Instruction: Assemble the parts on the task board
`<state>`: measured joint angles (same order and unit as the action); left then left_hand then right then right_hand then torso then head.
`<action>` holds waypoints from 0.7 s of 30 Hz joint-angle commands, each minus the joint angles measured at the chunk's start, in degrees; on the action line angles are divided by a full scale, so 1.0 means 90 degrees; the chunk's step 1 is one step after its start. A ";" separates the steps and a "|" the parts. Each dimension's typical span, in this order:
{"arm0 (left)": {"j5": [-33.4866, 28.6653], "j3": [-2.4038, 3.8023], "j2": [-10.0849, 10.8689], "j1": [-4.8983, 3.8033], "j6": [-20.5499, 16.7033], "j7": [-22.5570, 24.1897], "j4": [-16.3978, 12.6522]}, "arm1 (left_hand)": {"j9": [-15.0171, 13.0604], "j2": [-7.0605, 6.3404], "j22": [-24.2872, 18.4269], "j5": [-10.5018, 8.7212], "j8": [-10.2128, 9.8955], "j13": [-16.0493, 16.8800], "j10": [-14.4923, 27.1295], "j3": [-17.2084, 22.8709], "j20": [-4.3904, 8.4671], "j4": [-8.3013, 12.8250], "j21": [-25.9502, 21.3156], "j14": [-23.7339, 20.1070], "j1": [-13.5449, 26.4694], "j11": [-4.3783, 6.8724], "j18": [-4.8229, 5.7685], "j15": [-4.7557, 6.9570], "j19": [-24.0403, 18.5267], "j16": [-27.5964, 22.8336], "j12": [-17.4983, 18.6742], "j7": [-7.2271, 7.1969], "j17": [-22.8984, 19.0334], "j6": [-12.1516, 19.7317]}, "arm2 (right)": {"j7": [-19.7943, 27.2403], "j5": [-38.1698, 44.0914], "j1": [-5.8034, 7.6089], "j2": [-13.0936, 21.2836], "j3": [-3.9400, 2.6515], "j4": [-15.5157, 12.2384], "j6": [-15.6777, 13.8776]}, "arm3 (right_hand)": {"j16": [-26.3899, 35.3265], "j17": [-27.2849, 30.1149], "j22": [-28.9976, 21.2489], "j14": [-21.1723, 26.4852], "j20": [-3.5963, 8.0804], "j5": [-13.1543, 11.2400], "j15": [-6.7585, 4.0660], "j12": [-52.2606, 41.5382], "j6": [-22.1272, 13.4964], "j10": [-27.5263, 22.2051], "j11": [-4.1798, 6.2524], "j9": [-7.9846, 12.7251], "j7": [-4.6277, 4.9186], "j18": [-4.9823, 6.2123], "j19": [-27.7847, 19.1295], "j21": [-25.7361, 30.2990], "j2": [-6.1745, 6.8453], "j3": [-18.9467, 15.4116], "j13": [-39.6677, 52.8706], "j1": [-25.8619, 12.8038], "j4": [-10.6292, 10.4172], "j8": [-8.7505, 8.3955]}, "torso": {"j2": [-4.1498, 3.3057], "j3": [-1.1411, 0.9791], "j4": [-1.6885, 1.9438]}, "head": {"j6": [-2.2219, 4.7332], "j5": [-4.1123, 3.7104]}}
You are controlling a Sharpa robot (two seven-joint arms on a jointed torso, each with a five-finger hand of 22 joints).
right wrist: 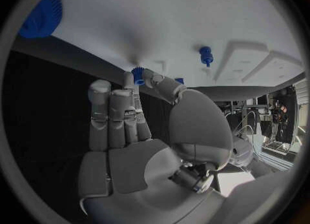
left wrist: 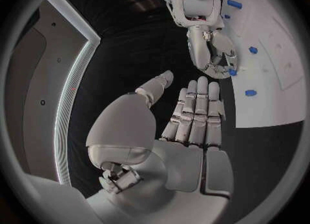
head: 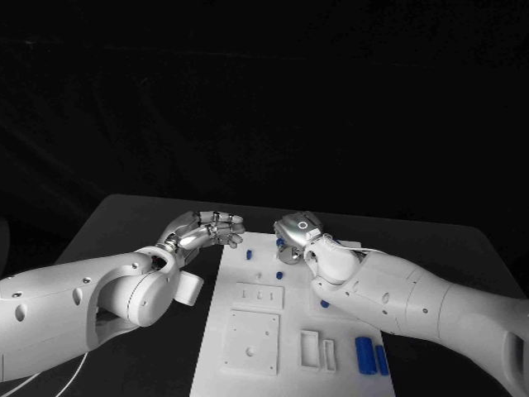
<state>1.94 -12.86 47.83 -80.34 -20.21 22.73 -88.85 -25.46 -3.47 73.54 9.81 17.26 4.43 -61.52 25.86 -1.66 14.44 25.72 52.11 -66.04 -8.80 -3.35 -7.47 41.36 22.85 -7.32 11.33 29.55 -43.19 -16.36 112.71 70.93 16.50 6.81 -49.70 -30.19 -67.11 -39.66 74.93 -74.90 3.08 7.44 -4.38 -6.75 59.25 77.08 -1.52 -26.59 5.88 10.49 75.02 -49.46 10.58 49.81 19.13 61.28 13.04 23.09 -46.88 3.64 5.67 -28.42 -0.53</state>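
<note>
The white task board [head: 250, 331] lies in the middle of the table. My right hand [head: 298, 231] hovers over the board's far end and pinches a small blue part [right wrist: 138, 74] between thumb and a finger, right at the board's surface [right wrist: 194, 12]. The same part [left wrist: 231, 72] shows at the right hand's fingertips [left wrist: 219, 68] in the left wrist view. My left hand [head: 205, 230] hangs just off the board's far left corner, fingers stretched out and holding nothing [left wrist: 194, 115]. A blue peg [right wrist: 206, 55] stands in the board close to the held part.
More blue parts lie on the board: small ones near its far end [head: 255, 255] [head: 280, 273] and two long ones at its near right [head: 364, 354]. A large blue toothed piece [right wrist: 40, 16] sits further along the board. Raised white blocks [head: 318, 350] stand on the near half.
</note>
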 commanded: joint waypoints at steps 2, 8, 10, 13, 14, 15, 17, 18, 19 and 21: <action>0.0066 0.0007 -0.0003 -0.0011 -0.0004 0.0065 -0.0004 | 0.0002 -0.0024 0.0006 -0.0030 -0.0026 -0.0008 -0.0010 0.0002 -0.0029 0.0038 0.0030 0.0027 0.0061 -0.0045 -0.0114 -0.0022 -0.0036 -0.0037 0.0044 0.0026 0.0009 -0.0020 | 0.0039 0.0014 -0.0003 0.0011 0.0001 0.0068 0.0113 | -0.0025 0.0011 0.0127 0.0010 0.0041 -0.0006 -0.0050 0.0009 0.0076 0.0036 -0.0008 -0.0012 -0.0030 0.0501 0.0010 -0.0045 -0.0012 0.0042 -0.0020 0.0047 0.0007 0.0015 | -0.0048 0.0007 0.0021 | 0.0019 -0.0018; 0.0057 0.0007 -0.0010 -0.0011 0.0001 0.0065 0.0001 | 0.0002 -0.0025 0.0007 -0.0032 -0.0025 -0.0008 -0.0011 0.0003 -0.0030 0.0038 0.0031 0.0027 0.0066 -0.0045 -0.0113 -0.0023 -0.0036 -0.0039 0.0045 0.0026 0.0010 -0.0020 | 0.0080 -0.0066 0.0000 0.0003 0.0002 0.0086 0.0127 | -0.0025 0.0016 0.0126 0.0014 0.0040 -0.0025 -0.0048 0.0017 0.0071 0.0031 -0.0010 -0.0015 -0.0027 0.0501 0.0004 -0.0046 -0.0006 0.0044 -0.0011 0.0045 0.0004 0.0007 | -0.0048 0.0014 0.0012 | 0.0010 -0.0020; 0.0049 0.0007 -0.0017 -0.0011 0.0000 0.0060 0.0008 | 0.0002 -0.0024 0.0007 -0.0033 -0.0025 -0.0008 -0.0011 0.0004 -0.0030 0.0039 0.0031 0.0026 0.0068 -0.0045 -0.0113 -0.0023 -0.0036 -0.0040 0.0045 0.0026 0.0010 -0.0020 | 0.0122 -0.0121 0.0000 -0.0035 0.0002 0.0127 0.0002 | -0.0016 0.0030 0.0121 0.0027 0.0033 -0.0081 -0.0039 0.0043 0.0047 0.0001 -0.0020 -0.0016 -0.0018 0.0501 -0.0017 -0.0038 0.0001 0.0055 0.0001 0.0048 -0.0007 -0.0015 | -0.0047 0.0015 0.0013 | -0.0008 -0.0007; 0.0046 0.0006 -0.0024 -0.0011 0.0004 0.0057 0.0011 | 0.0002 -0.0025 0.0008 -0.0034 -0.0026 -0.0008 -0.0011 0.0005 -0.0031 0.0040 0.0031 0.0026 0.0070 -0.0045 -0.0113 -0.0024 -0.0036 -0.0040 0.0046 0.0026 0.0011 -0.0019 | 0.0188 -0.0257 0.0000 -0.0044 0.0003 0.0139 0.0013 | 0.0025 0.0073 0.0106 0.0056 0.0002 -0.0229 0.0027 0.0166 -0.0106 -0.0172 -0.0088 0.0018 0.0048 0.0501 -0.0072 -0.0003 0.0024 0.0121 -0.0008 0.0116 -0.0004 -0.0126 | -0.0041 0.0014 0.0019 | -0.0007 0.0000; 0.0046 0.0006 -0.0022 -0.0011 0.0004 0.0055 0.0010 | 0.0002 -0.0025 0.0008 -0.0034 -0.0026 -0.0008 -0.0010 0.0005 -0.0031 0.0040 0.0031 0.0026 0.0071 -0.0045 -0.0113 -0.0024 -0.0037 -0.0041 0.0046 0.0026 0.0011 -0.0018 | 0.0212 -0.0293 0.0000 -0.0045 0.0003 0.0139 0.0010 | 0.0029 0.0082 0.0104 0.0054 -0.0007 -0.0275 0.0048 0.0205 -0.0155 -0.0229 -0.0110 0.0031 0.0071 0.0501 -0.0078 0.0002 0.0041 0.0127 -0.0018 0.0126 -0.0006 -0.0160 | -0.0041 0.0014 0.0021 | -0.0006 0.0002; 0.0046 0.0006 -0.0020 -0.0011 0.0003 0.0053 0.0011 | 0.0002 -0.0025 0.0008 -0.0034 -0.0026 -0.0008 -0.0010 0.0006 -0.0031 0.0040 0.0031 0.0026 0.0071 -0.0045 -0.0113 -0.0024 -0.0037 -0.0041 0.0046 0.0026 0.0012 -0.0018 | 0.0234 -0.0327 0.0001 -0.0044 0.0003 0.0142 0.0005 | 0.0038 0.0094 0.0100 0.0057 -0.0016 -0.0314 0.0078 0.0261 -0.0235 -0.0316 -0.0140 0.0053 0.0104 0.0501 -0.0086 0.0011 0.0071 0.0135 -0.0036 0.0139 -0.0006 -0.0212 | -0.0042 0.0015 0.0021 | -0.0005 0.0004; 0.0046 0.0006 -0.0012 -0.0011 -0.0001 0.0049 0.0011 | 0.0002 -0.0026 0.0008 -0.0035 -0.0026 -0.0009 -0.0009 0.0007 -0.0031 0.0042 0.0031 0.0026 0.0072 -0.0045 -0.0113 -0.0024 -0.0037 -0.0042 0.0047 0.0027 0.0013 -0.0017 | 0.0287 -0.0426 0.0006 -0.0046 0.0003 0.0152 -0.0004 | 0.0050 0.0119 0.0091 0.0055 -0.0039 -0.0335 0.0163 0.0365 -0.0430 -0.0559 -0.0232 0.0112 0.0193 0.0501 -0.0099 0.0030 0.0151 0.0149 -0.0099 0.0181 -0.0009 -0.0338 | -0.0041 0.0018 0.0019 | -0.0002 0.0012; 0.0046 0.0006 -0.0010 -0.0011 -0.0002 0.0047 0.0011 | 0.0003 -0.0028 0.0009 -0.0035 -0.0027 -0.0009 -0.0008 0.0009 -0.0031 0.0045 0.0031 0.0025 0.0073 -0.0045 -0.0113 -0.0024 -0.0038 -0.0043 0.0048 0.0027 0.0013 -0.0016 | 0.0299 -0.0457 0.0008 -0.0044 0.0003 0.0149 -0.0003 | 0.0048 0.0131 0.0087 0.0044 -0.0065 -0.0333 0.0221 0.0373 -0.0521 -0.0707 -0.0290 0.0142 0.0236 0.0495 -0.0102 0.0039 0.0215 0.0144 -0.0147 0.0204 -0.0009 -0.0397 | -0.0041 0.0019 0.0013 | 0.0001 0.0022; 0.0046 0.0006 -0.0008 -0.0011 -0.0005 0.0047 0.0011 | 0.0003 -0.0029 0.0009 -0.0036 -0.0027 -0.0009 -0.0008 0.0010 -0.0031 0.0046 0.0030 0.0025 0.0073 -0.0046 -0.0113 -0.0024 -0.0038 -0.0044 0.0049 0.0027 0.0014 -0.0015 | 0.0309 -0.0489 0.0009 -0.0043 0.0003 0.0148 0.0000 | 0.0047 0.0141 0.0084 0.0037 -0.0086 -0.0327 0.0263 0.0368 -0.0575 -0.0807 -0.0328 0.0163 0.0264 0.0489 -0.0104 0.0046 0.0254 0.0140 -0.0185 0.0226 -0.0017 -0.0432 | -0.0041 0.0019 0.0013 | 0.0003 0.0025; 0.0046 0.0006 -0.0007 -0.0011 -0.0005 0.0046 0.0012 | 0.0003 -0.0031 0.0009 -0.0036 -0.0028 -0.0009 -0.0007 0.0011 -0.0031 0.0049 0.0030 0.0024 0.0074 -0.0046 -0.0113 -0.0024 -0.0039 -0.0046 0.0050 0.0028 0.0015 -0.0013 | 0.0328 -0.0542 0.0015 -0.0037 0.0003 0.0145 0.0008 | 0.0057 0.0165 0.0075 0.0039 -0.0120 -0.0326 0.0340 0.0373 -0.0697 -0.1054 -0.0407 0.0205 0.0321 0.0489 -0.0116 0.0070 0.0318 0.0129 -0.0285 0.0263 -0.0033 -0.0506 | -0.0043 0.0019 0.0009 | 0.0004 0.0033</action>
<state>2.10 -12.87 47.83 -80.34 -20.24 22.66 -88.66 -25.46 -3.70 73.53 9.81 17.26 4.43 -61.52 26.00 -1.85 14.58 25.72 52.11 -65.81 -8.80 -3.97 -7.46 41.17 22.63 -7.08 11.33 29.60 -43.19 -14.58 109.63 70.96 16.21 6.85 -48.39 -30.57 -66.87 -38.20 74.92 -74.54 2.25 4.66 -1.57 -3.53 53.53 69.81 -3.44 -24.91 8.50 10.13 73.98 -49.04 12.32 51.30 16.84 64.35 12.62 18.77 -47.27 3.78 5.81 -28.44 -0.33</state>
